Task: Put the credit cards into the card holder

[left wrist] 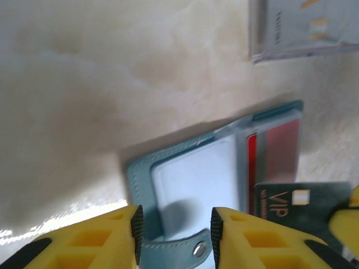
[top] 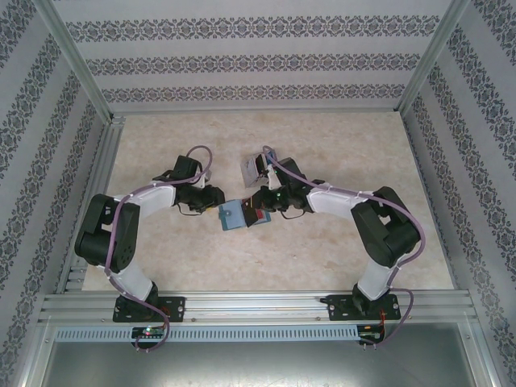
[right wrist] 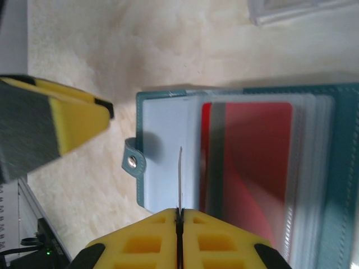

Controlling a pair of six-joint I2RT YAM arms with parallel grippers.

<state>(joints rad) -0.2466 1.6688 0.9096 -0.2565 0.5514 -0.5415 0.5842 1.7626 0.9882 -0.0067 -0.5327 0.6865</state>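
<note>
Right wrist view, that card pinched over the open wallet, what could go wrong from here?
1. The right gripper pinches the black card near one end. Pushed into the card holder, it may twist or slip.
2. The left gripper is open astride the snap strap, so the card holder looks unclamped and could slide.
3. The red card already sits inside, and the black card could jam against it.

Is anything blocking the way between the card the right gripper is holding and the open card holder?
Nothing visible. The black card in the right gripper hangs edge-on over the pale pocket of the card holder; the red card sits in a neighbouring sleeve and the left gripper is at the strap edge.
</note>
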